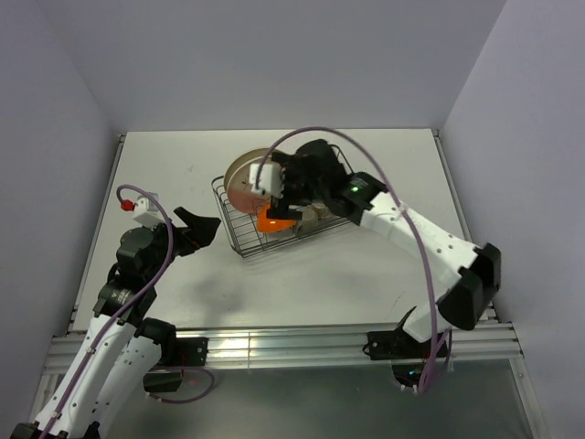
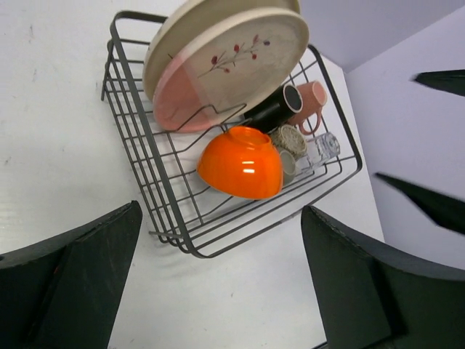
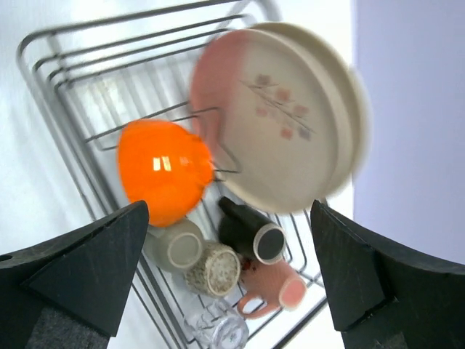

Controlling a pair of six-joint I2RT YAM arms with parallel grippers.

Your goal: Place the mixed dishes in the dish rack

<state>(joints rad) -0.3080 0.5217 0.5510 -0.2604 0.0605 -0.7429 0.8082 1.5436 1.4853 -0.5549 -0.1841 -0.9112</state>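
Note:
The black wire dish rack sits mid-table. In it two cream plates stand on edge, the pink-tinted one in front of the other. The orange bowl lies tilted against the dividers. A dark mug, a pink mug, a speckled mug, an olive mug and a clear glass lie at the rack's right end. My right gripper hovers above the rack, open and empty. My left gripper is open and empty, left of the rack.
The white table ends at a metal rail along the near edge. Grey walls close in the back and both sides. My right arm reaches diagonally across the right half of the table.

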